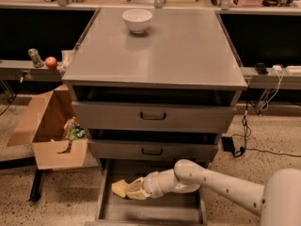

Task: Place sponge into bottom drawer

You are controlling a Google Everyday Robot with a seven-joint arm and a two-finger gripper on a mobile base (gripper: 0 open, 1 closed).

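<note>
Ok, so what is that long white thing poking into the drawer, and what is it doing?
That is a robot's arm. At its end is the gripper, a kind of hand with two fingers. The gripper is down inside the bottom drawer, which is pulled open, and it is pinching a pale yellow sponge. There is only one view, from a camera looking down at the front of the grey cabinet. I cannot tell where that camera is fixed. A white bowl sits on top of the cabinet, and a cardboard box stands beside it.
</note>
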